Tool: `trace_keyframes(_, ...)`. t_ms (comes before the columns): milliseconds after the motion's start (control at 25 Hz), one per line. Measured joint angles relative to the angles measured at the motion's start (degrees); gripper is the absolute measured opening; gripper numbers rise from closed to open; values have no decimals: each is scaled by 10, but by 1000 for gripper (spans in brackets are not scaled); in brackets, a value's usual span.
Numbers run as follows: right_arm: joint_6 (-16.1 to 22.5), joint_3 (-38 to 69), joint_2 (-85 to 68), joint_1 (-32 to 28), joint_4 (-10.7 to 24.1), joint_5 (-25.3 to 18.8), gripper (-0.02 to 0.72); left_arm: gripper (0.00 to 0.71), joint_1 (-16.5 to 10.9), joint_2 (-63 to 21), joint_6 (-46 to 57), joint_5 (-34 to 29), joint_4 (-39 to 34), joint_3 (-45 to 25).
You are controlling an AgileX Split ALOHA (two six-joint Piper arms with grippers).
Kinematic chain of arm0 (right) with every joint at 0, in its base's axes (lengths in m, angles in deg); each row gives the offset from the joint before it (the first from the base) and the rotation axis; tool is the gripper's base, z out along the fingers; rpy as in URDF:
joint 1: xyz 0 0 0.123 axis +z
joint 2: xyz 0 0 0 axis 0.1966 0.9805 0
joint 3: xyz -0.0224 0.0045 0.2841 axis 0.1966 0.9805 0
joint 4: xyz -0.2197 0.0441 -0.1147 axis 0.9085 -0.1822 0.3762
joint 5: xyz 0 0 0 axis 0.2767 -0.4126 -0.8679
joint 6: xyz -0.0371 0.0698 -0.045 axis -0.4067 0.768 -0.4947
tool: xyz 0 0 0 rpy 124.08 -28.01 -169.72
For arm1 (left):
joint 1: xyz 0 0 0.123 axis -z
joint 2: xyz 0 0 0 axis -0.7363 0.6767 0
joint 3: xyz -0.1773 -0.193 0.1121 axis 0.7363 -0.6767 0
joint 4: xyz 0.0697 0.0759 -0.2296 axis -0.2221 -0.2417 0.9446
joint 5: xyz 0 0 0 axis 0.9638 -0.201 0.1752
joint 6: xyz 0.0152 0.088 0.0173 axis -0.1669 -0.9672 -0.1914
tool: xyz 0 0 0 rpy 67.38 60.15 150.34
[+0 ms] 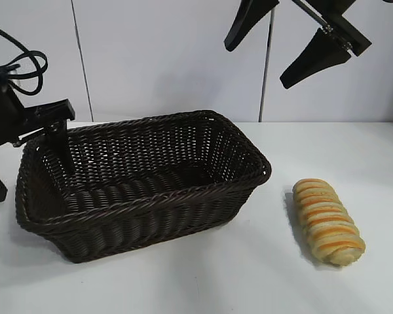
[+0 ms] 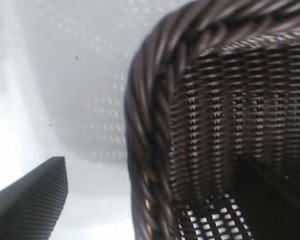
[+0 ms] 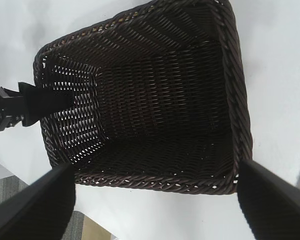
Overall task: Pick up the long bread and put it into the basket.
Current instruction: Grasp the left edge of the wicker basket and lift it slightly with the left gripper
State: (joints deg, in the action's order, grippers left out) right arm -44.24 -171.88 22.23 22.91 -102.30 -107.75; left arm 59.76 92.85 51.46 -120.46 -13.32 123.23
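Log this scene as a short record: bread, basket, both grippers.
long bread: lies on the table, right of the basket, apart from it
basket: holds no bread
left gripper: open, straddling the basket's left end wall, one finger inside, one outside
right gripper: open, raised above the basket's right end, holding nothing
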Motion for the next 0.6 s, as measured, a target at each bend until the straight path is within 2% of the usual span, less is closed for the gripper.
trace_keyframes(240, 0, 0, 0, 0, 0, -1, 610, 628, 0, 15, 1, 17, 10, 0)
trace_keyframes(280, 0, 0, 0, 0, 0, -1, 610, 590, 0, 15, 1, 18, 11, 0)
trace_keyframes(320, 0, 0, 0, 0, 0, -1, 610, 524, 0, 15, 0, 17, 12, 0)
trace_keyframes(400, 0, 0, 0, 0, 0, 2, 610, 251, 0, 15, -8, 12, 12, 0)
trace_keyframes(440, 0, 0, 0, 0, 0, 4, 610, 157, 0, 15, -11, 9, 14, 0)
trace_keyframes(480, 0, 0, 0, 0, 0, 4, 610, 108, 0, 15, -12, 7, 14, 0)
trace_keyframes(600, 0, 0, 0, 0, 0, 4, 610, 101, 0, 15, -14, -5, 15, 3)
